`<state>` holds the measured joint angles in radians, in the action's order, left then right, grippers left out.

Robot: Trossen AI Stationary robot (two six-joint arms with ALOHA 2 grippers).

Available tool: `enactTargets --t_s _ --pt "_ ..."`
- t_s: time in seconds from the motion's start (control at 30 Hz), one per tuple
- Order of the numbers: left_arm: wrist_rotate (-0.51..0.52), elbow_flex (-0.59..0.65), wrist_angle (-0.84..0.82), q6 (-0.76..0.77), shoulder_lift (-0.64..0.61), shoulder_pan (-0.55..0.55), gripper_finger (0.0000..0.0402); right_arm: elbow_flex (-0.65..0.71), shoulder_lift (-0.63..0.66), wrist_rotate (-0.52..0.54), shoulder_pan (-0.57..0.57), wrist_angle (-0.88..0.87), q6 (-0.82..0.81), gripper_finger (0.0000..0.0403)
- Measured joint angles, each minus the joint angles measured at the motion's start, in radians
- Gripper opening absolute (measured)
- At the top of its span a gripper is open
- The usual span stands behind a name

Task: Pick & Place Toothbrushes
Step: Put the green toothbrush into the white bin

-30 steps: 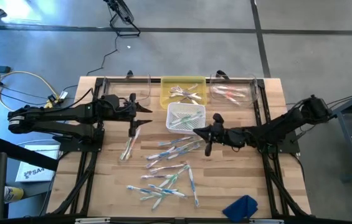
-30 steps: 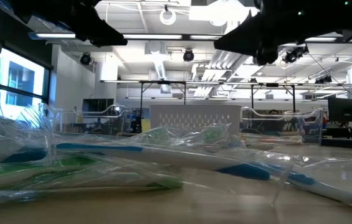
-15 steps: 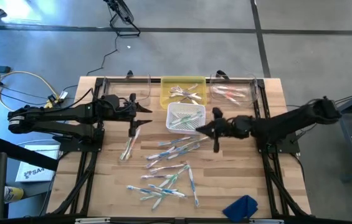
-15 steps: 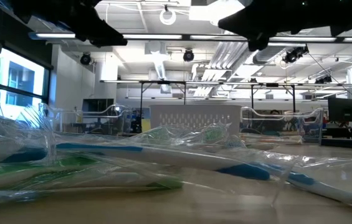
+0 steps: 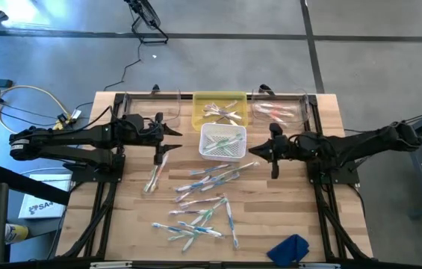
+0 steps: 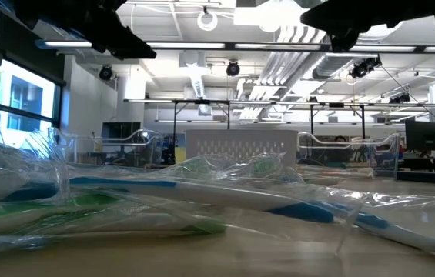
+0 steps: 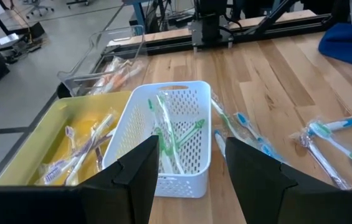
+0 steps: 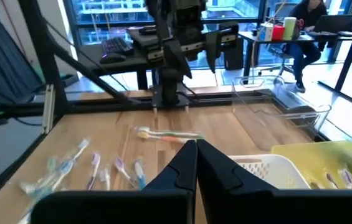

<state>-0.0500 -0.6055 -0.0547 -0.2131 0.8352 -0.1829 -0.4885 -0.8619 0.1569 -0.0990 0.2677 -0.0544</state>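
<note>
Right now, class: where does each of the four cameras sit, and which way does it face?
High: overhead, straight down; both arms, white basket.
Low: tabletop level, across toothbrushes; arms overhead.
Left wrist: behind open left gripper, facing the basket.
Right wrist: behind shut right gripper, facing the left arm.
All share the basket.

Two dark jointed arms, black end effectors

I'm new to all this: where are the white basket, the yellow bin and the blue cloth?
white basket (image 5: 205, 131), high view, on its left rim.
yellow bin (image 5: 199, 101), high view, on its left wall.
blue cloth (image 5: 289, 249), high view, on its middle.
</note>
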Motion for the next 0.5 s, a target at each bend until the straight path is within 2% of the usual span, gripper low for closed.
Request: enactTargets --t_s 0.5 --pt "-0.011 0.0 -0.001 0.01 0.0 0.0 0.0179 0.0 -0.009 0.0 0.001 0.005 0.026 0.0002"
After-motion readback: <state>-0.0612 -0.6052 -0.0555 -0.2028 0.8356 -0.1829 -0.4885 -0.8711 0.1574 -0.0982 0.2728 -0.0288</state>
